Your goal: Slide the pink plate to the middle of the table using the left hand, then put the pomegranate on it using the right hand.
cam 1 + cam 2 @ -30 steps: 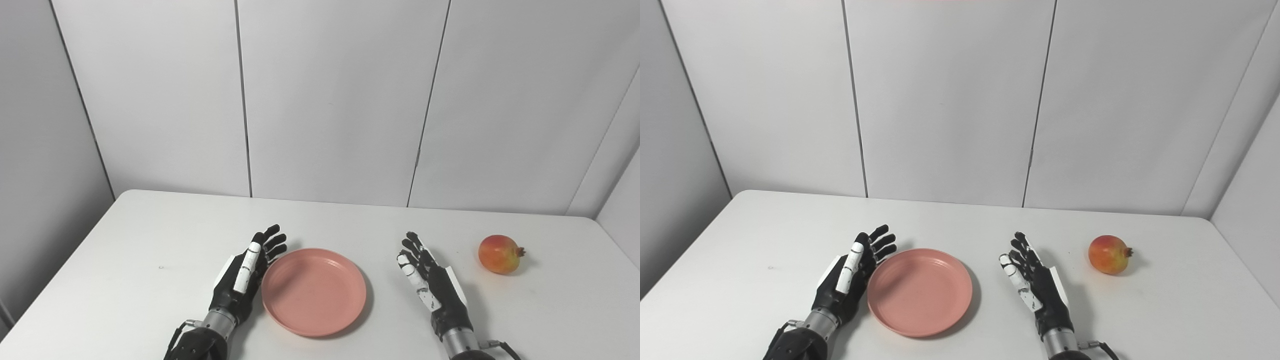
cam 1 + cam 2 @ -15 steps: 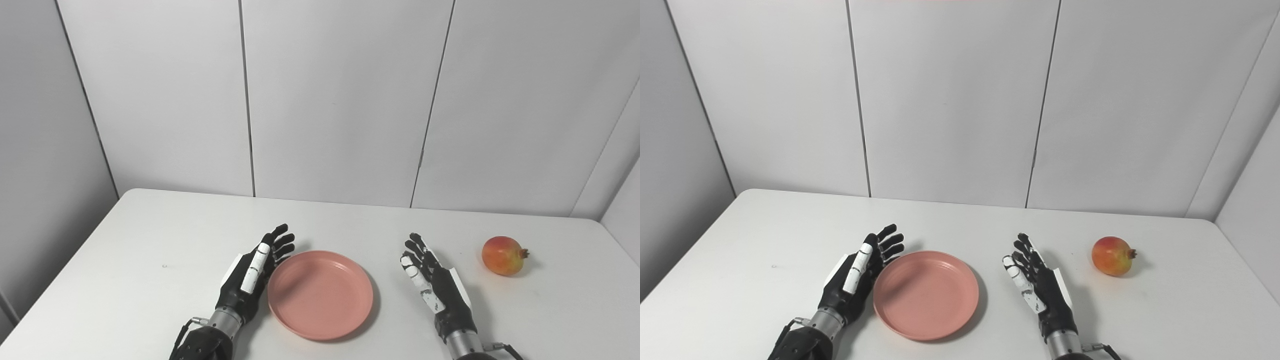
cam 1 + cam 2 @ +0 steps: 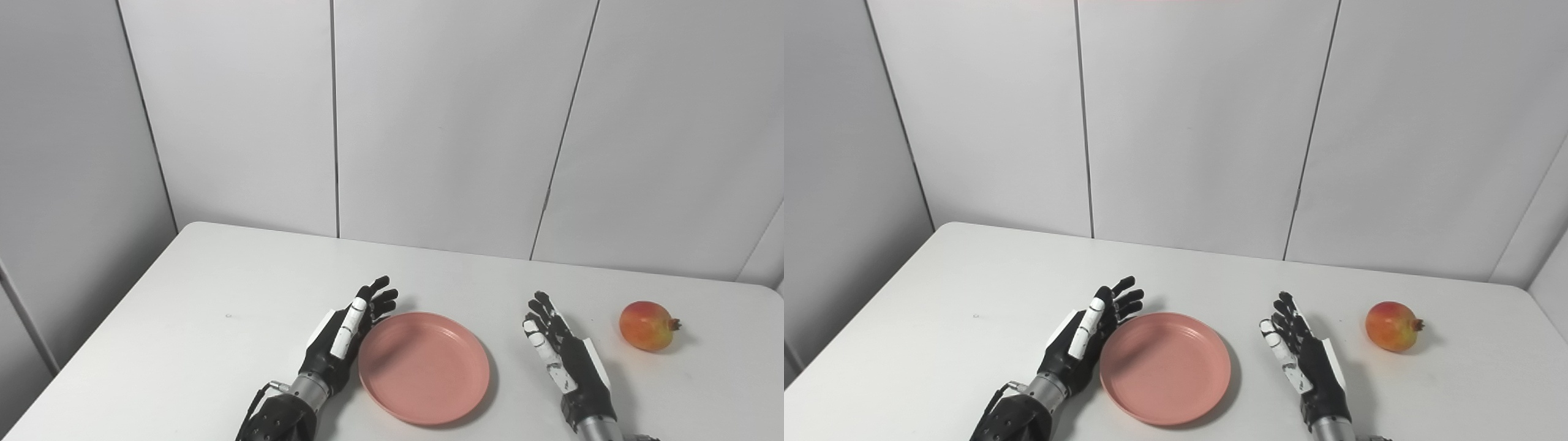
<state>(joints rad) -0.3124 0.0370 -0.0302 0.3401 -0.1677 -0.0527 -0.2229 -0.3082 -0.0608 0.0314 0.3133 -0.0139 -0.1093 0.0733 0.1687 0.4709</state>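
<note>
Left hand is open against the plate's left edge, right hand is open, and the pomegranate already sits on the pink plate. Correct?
Not quite. The pomegranate lies on the table, to the right of the right hand, as the right eye view shows. The pink plate holds nothing. The left hand is placed as you said.

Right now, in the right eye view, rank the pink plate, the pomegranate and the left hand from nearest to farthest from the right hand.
1. Pink plate: just to the left of the right hand, not touching it.
2. Pomegranate: to its right, toward the table's right edge.
3. Left hand: beyond the plate, against its left rim.
</note>
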